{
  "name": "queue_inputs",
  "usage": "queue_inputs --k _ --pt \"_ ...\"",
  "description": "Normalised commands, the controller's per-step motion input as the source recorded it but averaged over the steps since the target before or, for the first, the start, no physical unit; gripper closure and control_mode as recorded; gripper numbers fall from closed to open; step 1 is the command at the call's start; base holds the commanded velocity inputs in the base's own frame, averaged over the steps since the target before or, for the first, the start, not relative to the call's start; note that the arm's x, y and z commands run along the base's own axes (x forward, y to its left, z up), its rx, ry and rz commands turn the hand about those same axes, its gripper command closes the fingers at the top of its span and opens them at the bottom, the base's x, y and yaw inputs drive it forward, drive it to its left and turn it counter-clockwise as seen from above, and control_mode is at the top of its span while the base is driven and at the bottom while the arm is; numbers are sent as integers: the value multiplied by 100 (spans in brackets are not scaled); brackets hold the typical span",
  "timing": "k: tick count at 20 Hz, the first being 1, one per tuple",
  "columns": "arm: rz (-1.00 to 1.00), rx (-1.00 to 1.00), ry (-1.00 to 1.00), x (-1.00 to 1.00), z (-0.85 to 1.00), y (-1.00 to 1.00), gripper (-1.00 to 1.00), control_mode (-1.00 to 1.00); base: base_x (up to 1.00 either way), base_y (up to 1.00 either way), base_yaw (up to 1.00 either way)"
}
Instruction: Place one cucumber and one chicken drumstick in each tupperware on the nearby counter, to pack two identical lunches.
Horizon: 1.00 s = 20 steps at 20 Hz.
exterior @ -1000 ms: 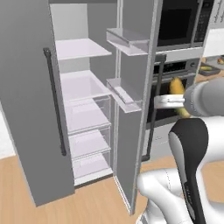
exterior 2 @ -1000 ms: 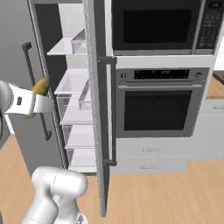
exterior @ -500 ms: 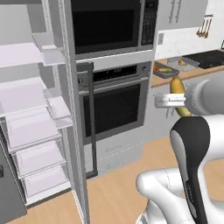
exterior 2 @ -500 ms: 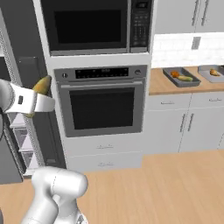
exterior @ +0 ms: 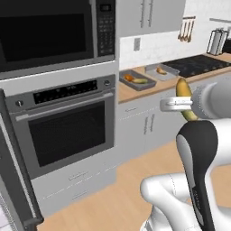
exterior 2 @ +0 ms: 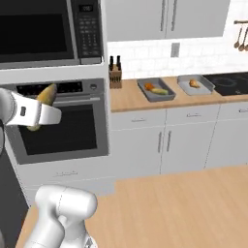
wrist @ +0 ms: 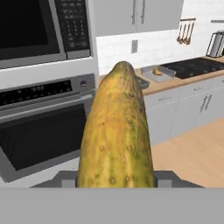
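Observation:
My gripper is shut on a yellow-green cucumber, held upright in front of the arm; it shows again as gripper and cucumber, and cucumber stands large in the hand view. On the counter lie two grey tupperware. The left tupperware holds a chicken drumstick and a second cucumber. The right tupperware holds one drumstick. From the left base the same tupperware and tupperware show, well beyond the gripper.
A wall oven with a microwave above stands left of the counter. A knife block sits at the counter's left end, a cooktop to the right. White cabinets run below, wooden floor in front.
The whole view has swung right, from the open fridge past the oven to the counter, so the base has turned. The cucumber stays in the shut gripper.

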Motion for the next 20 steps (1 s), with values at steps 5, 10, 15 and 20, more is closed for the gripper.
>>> queue_inputs --k 5,10,15,20 --pt "0 0 0 0 0 0 100 100 100 -69 0" --pt "0 0 0 0 0 0 100 100 100 -94 5" --pt "0 0 0 0 0 0 100 100 100 -98 40" --pt "0 0 0 0 0 0 100 100 100 -61 32"
